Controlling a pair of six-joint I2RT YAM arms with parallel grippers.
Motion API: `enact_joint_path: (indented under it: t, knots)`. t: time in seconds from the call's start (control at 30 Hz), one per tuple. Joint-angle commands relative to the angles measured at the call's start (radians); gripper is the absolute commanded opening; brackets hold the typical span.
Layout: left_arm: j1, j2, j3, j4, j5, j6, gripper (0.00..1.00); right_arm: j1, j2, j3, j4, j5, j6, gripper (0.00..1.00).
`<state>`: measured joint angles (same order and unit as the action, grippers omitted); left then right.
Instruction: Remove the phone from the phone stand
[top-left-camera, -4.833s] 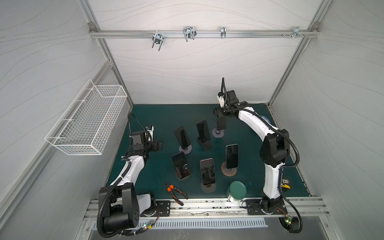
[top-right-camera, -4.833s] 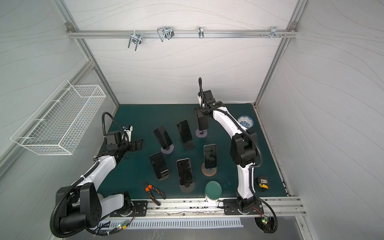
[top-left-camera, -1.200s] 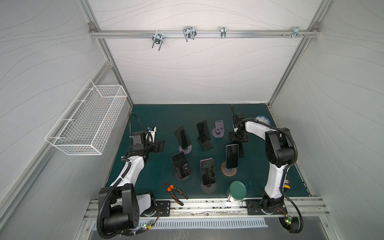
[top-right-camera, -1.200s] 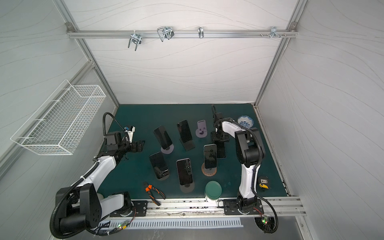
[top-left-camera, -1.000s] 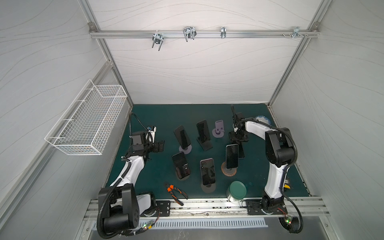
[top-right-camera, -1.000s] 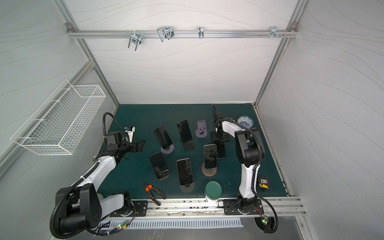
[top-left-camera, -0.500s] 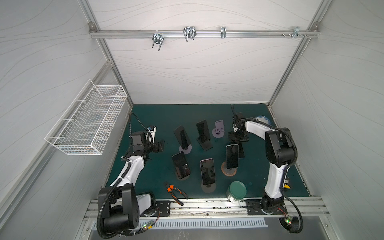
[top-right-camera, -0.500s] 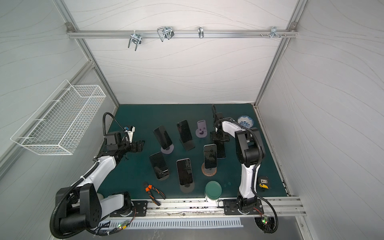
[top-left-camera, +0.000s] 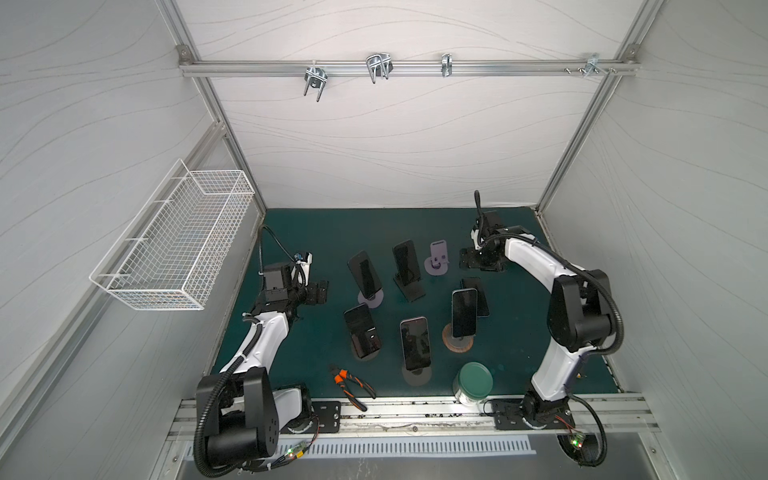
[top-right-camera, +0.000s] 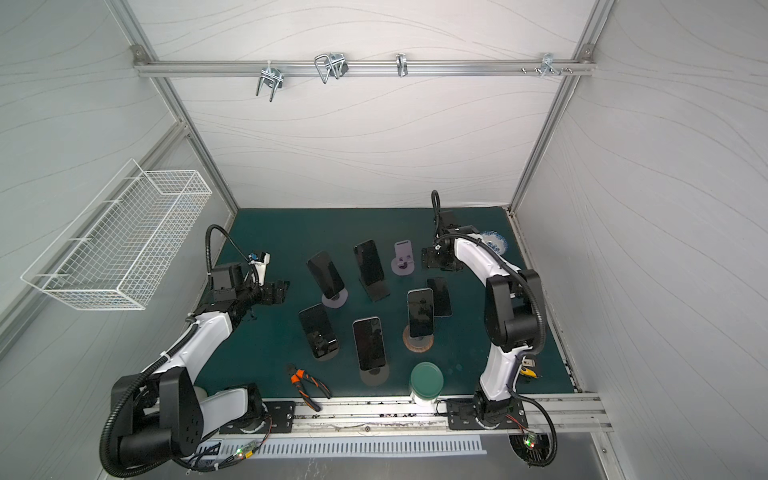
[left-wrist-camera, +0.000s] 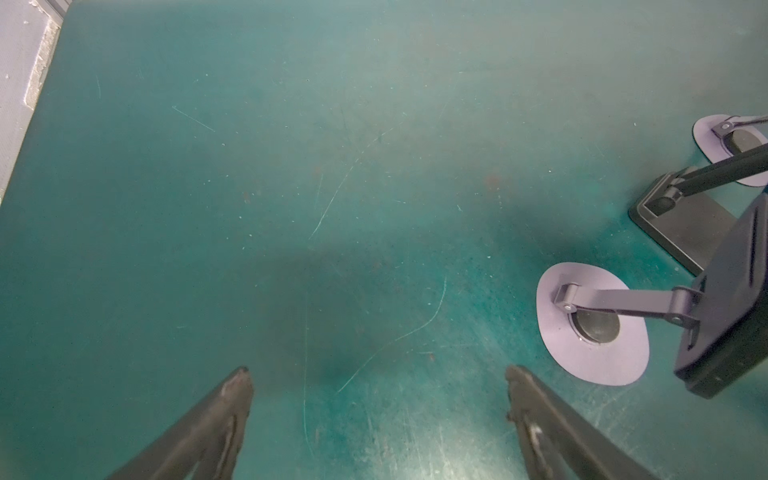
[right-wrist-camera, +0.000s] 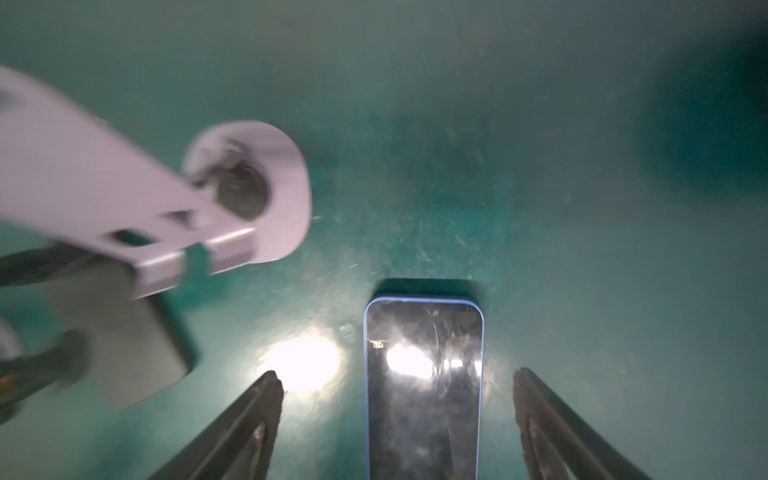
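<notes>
The phone, dark-screened with a blue rim, lies flat on the green mat. It lies between the tips of my right gripper, which is open with a gap to the phone on each side. In both top views the phone lies just right of the empty lilac phone stand. A standing phone partly hides it there. My right gripper hovers low beside the stand. My left gripper is open over bare mat at the left.
Several other phones stand on holders mid-mat, among them one on a wooden base and one on a lilac base. Orange-handled pliers and a green-lidded jar sit near the front rail. A wire basket hangs on the left wall.
My right gripper carried the phone from the lilac stand down to the mat and, over the last second, spread its fingers off it. The left arm has not moved.
</notes>
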<state>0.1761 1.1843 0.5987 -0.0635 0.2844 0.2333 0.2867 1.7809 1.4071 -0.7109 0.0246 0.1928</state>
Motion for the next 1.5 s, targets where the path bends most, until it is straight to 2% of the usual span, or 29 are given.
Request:
enact_joint_path:
  t: [0.0,0.33,0.5,0.6,0.73,0.87,0.97,1.07,1.17,1.33,1.47]
  knots:
    - [0.002,-0.008,0.018,0.014,-0.001,0.014,0.96,-0.001,-0.053,0.007,-0.063,-0.008,0.005,0.88]
    - [0.003,0.009,0.031,0.003,-0.006,0.011,0.96,0.022,-0.347,-0.118,-0.102,0.019,0.038,0.9]
    - [0.003,-0.002,0.022,0.011,-0.008,0.009,0.96,0.025,-0.514,-0.182,-0.104,0.013,0.113,0.89]
    - [0.003,-0.001,0.021,0.016,-0.021,0.001,0.97,0.054,-0.564,-0.189,-0.151,0.016,0.173,0.89]
    - [0.003,-0.018,0.007,0.024,-0.019,0.003,0.99,0.142,-0.628,-0.205,-0.177,0.053,0.231,0.89]
    - [0.003,-0.023,0.004,0.028,-0.023,0.001,1.0,0.254,-0.653,-0.203,-0.223,0.148,0.304,0.91]
    - [0.003,-0.03,-0.003,0.034,-0.027,-0.002,1.0,0.322,-0.659,-0.21,-0.243,0.174,0.328,0.99]
    - [0.003,-0.03,-0.003,0.034,-0.029,-0.002,1.0,0.389,-0.672,-0.241,-0.231,0.186,0.347,0.99]
    - [0.002,-0.035,-0.006,0.039,-0.034,-0.005,1.0,0.45,-0.675,-0.269,-0.244,0.251,0.413,0.99]
    - [0.003,-0.037,-0.008,0.039,-0.033,-0.003,1.0,0.491,-0.661,-0.321,-0.212,0.264,0.45,0.99]
    - [0.003,-0.037,-0.008,0.04,-0.033,-0.004,1.0,0.493,-0.651,-0.353,-0.141,0.208,0.45,0.99]
